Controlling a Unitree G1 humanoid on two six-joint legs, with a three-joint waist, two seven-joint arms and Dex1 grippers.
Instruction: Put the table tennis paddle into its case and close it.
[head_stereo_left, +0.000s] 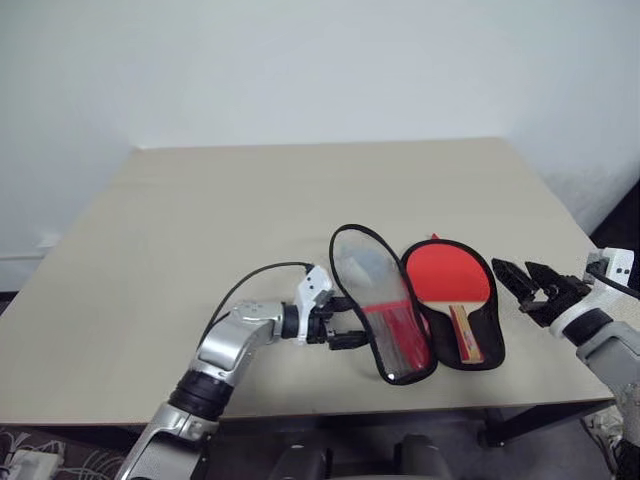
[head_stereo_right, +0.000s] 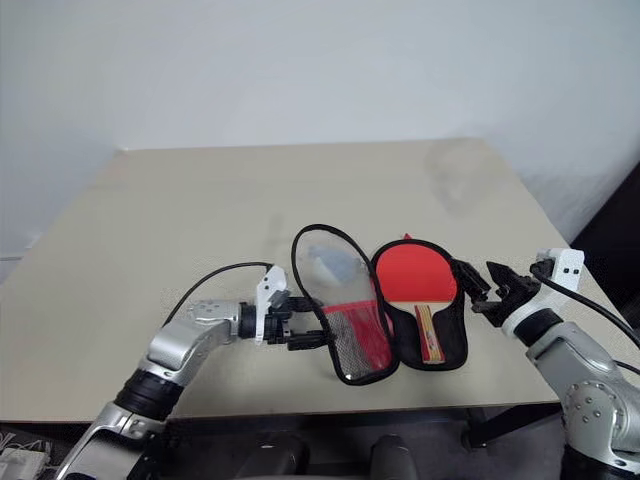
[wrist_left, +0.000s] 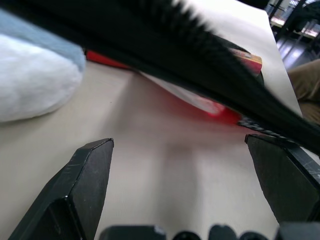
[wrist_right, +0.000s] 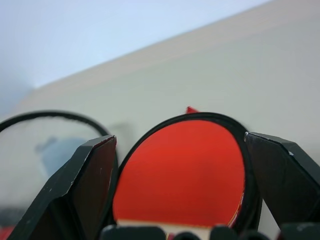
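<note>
The table tennis paddle (head_stereo_left: 447, 273) has a red face and a light wooden handle with a red stripe. The case (head_stereo_left: 384, 318) is black-edged with a clear window and red inside. The desk (head_stereo_left: 200, 230) is pale beige.

beige table (head_stereo_left: 200, 230), open case (head_stereo_left: 395, 345) lying on it
</note>
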